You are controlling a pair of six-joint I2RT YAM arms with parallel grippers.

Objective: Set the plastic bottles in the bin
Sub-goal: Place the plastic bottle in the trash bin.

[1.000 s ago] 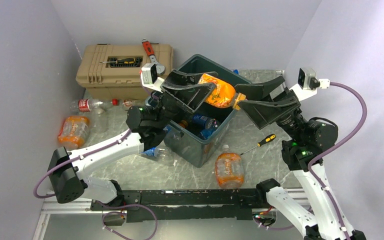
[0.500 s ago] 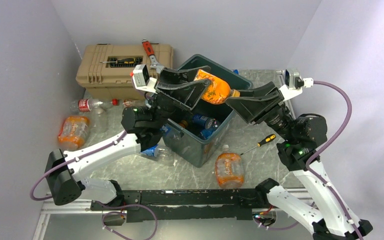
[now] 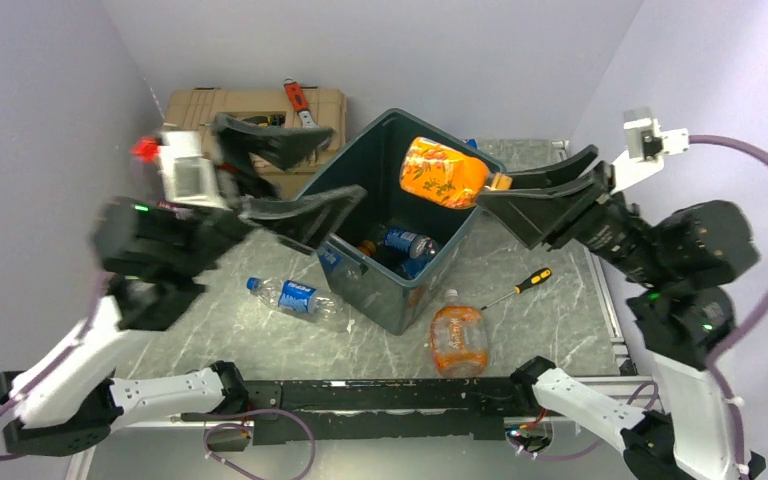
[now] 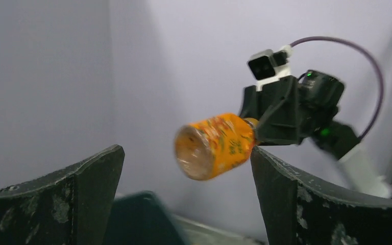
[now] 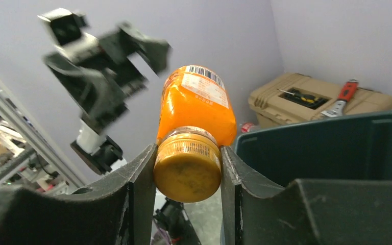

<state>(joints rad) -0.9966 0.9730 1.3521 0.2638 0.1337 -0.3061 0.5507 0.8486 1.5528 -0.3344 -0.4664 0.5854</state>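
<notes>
Half a second on, my left fingers (image 3: 345, 165) have come away from the orange-labelled bottle (image 3: 443, 172) and swung back toward the upper left of the overhead view. They stand wide apart with nothing between them, in front of the tan toolbox (image 3: 332, 103). My right arm has lifted and drawn toward the right edge.

My right fingers (image 3: 500, 185) are closed narrow on the bottle's orange cap (image 5: 188, 166), one finger touching each side of it. The bottle is off the worktop (image 3: 550, 320) and tilted, its base pointing toward upper centre. In the overhead view it shows over the far part of the bin (image 3: 385, 295). From my left wrist the bottle's clear base faces me at the centre of the frame, between my two spread fingers but apart from both.

Inside the bin lie other bottles, one with a blue label (image 3: 405, 243). On the worktop a blue-labelled bottle (image 3: 295, 297) lies left of the bin, and a crushed orange one (image 3: 458, 337) lies just right of its near corner. A yellow-handled screwdriver (image 3: 525, 285) lies to the bin's right. A red wrench (image 3: 297, 97) rests on the toolbox.
</notes>
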